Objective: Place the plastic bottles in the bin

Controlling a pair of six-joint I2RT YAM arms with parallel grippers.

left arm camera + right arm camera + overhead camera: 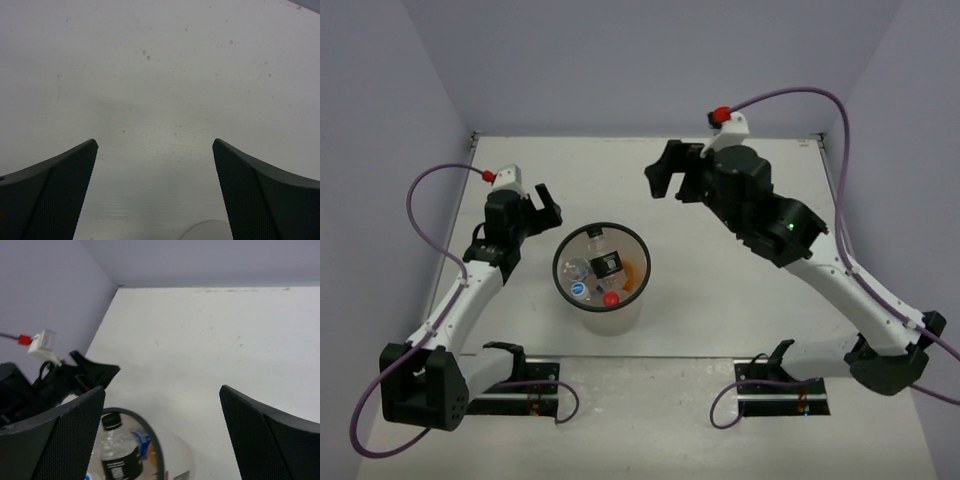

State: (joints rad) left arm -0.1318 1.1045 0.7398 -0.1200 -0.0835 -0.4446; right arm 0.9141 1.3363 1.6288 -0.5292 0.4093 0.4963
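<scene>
**Left tool**, toward the left edge of the bench: its fingers are spread wide with nothing between them, facing bare surface. It sits just beside the bin, off the bin's far-left side.

**Bin:** one, upright, left of centre and closer to the near edge than to the far edge.

**Plastic bottles**: all lie heaped inside the bin. A blue cap, a red cap, a black label and an orange body can be told apart. The exact number cannot.

**Right tool**, toward the far edge: likewise spread and empty, beyond the bin's far-right rim and apart from it.

Two tools in all.
</scene>
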